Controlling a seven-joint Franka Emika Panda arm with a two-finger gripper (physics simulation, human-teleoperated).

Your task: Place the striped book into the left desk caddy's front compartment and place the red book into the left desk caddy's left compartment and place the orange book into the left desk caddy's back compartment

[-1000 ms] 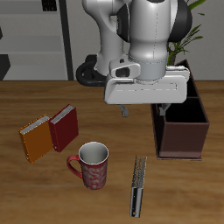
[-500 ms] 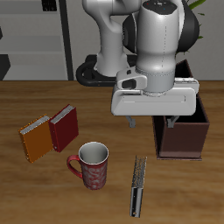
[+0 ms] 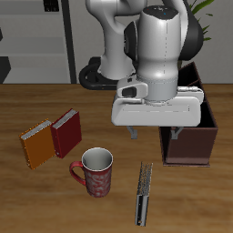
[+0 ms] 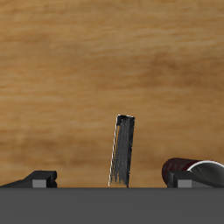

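Gripper (image 3: 155, 135) spread and empty above the table, striped book (image 3: 144, 192) standing beside the mug (image 3: 95, 171)

This looks like a study or home office. A wooden tabletop (image 3: 36, 105) carries desk things: an orange book (image 3: 37, 145) and a red book (image 3: 66, 133) standing side by side, a striped book (image 3: 143, 192) near the front edge, a patterned red mug (image 3: 95, 172), and a dark maroon desk caddy (image 3: 190, 142) with black dividers. Behind the tabletop stand pale shelves (image 3: 32, 41), and green leaves of a potted plant (image 3: 193, 36) show past the robot arm (image 3: 160, 55) mounted at the back.
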